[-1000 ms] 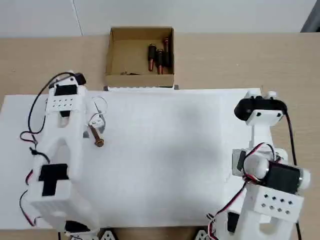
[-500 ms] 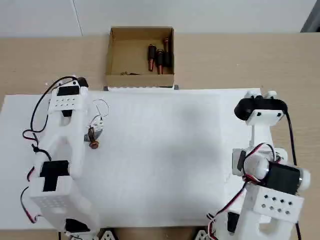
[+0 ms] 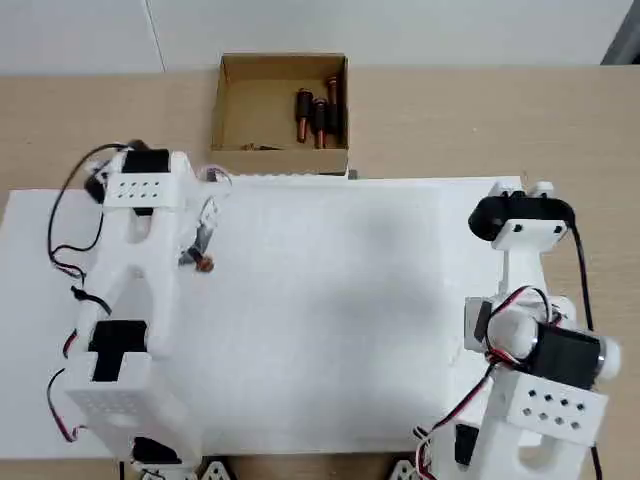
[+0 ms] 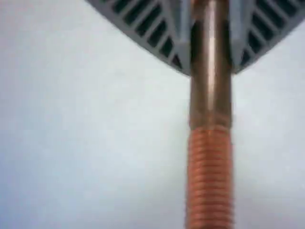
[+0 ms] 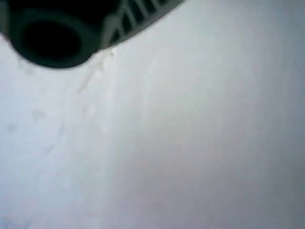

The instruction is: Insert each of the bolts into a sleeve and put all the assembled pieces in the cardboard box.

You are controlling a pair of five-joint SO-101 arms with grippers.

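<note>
Left end effector (image 3: 200,243) pinched on a copper bolt (image 4: 209,157), upper left of high frame, over the white sheet (image 3: 330,300) on the counter (image 3: 450,120). The arm hides most of the bolt there. Wrist view: shank top is lost between ribbed pads (image 4: 147,28), thread is cut off at the frame edge. Right end effector (image 5: 138,16): state cannot tell. Cardboard box (image 3: 232,100), top centre, holds three copper pieces (image 3: 318,112).

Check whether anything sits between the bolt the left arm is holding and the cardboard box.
Nothing visible does: the bolt hangs over the white sheet, and the way to the open cardboard box looks free.
</note>
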